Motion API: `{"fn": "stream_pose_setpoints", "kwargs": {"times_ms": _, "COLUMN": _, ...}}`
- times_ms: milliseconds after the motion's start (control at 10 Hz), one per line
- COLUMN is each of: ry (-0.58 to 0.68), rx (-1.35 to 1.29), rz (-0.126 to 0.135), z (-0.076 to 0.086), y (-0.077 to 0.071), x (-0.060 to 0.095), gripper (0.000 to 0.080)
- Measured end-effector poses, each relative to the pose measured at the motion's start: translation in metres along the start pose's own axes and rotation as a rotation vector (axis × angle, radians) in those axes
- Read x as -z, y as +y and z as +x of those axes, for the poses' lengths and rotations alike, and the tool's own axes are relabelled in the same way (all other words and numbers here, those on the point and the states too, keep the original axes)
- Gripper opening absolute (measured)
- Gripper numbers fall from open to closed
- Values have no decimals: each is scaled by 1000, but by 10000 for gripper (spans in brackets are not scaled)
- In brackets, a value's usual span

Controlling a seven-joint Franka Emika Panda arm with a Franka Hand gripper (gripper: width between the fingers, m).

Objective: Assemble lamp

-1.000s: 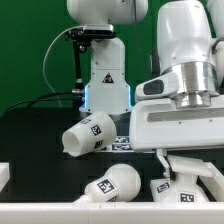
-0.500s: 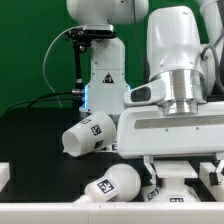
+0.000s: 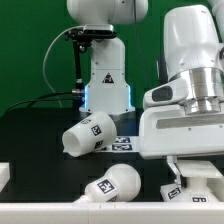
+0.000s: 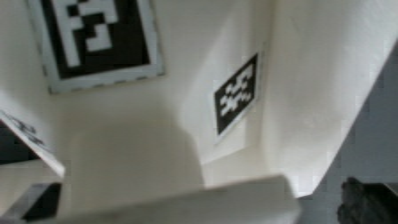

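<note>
Starting at the exterior view's left, you have a small white block [image 3: 4, 175] at the frame's edge, which plays no part yet. Next comes the shade [image 3: 88, 133], lying on its side on the dark counter [image 3: 30, 140] with its narrow end turned toward the exterior view's left. It is loose and waiting, as the last piece to go on should be. Just beyond it, tags of the marker board [image 3: 122, 143] show flat on the counter.

Nearer the camera, the bulb [image 3: 112, 186] also lies on its side with its tag facing up. It is well clear of the shade and near the base [image 3: 196, 186], so you can reach either one without knocking the other.

At the exterior view's right, the arm is low over the base. Its gripper [image 3: 180, 163] sits right at that part, mostly hidden under the wide white hand. The jaws are open, not clenched on the base. The wrist view is filled with a close, blurred white tagged surface, probably the base itself.

That closeness suggests the base is being handled first, which makes sense because the bulb and shade both need a settled stem to mount on. All three lamp parts are apart, so no joining is done yet. Check the grip before you commit to a lift.
</note>
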State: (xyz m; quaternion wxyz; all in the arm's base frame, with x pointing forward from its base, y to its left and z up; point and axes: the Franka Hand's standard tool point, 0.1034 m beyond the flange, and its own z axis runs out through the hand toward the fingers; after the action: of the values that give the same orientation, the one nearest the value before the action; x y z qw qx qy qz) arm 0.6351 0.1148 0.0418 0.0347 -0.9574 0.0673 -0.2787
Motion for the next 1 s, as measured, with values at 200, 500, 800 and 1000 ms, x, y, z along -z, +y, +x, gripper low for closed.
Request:
{"fn": "stream_pose_setpoints", "kwargs": {"times_ms": 200, "ry": 0, "rx": 6, "rz": -6, "z": -1, "y": 5, "x": -1, "gripper": 699}}
{"fn": "stream_pose_setpoints", "kwargs": {"times_ms": 500, "ry": -6, "rx": 6, "rz": -18, "z": -8, "y": 14, "x": -5, "gripper": 699}}
{"fn": "stream_pose_setpoints", "kwargs": {"times_ms": 800, "ry": 0, "rx": 5, "rz": -21, "z": -6, "y": 16, "x": -5, "gripper": 699}}
{"fn": "stream_pose_setpoints", "kwargs": {"times_ms": 1000, "ry": 9, "rx": 3, "rz": -21, "z": 2, "y": 18, "x": 0, "gripper": 699}}
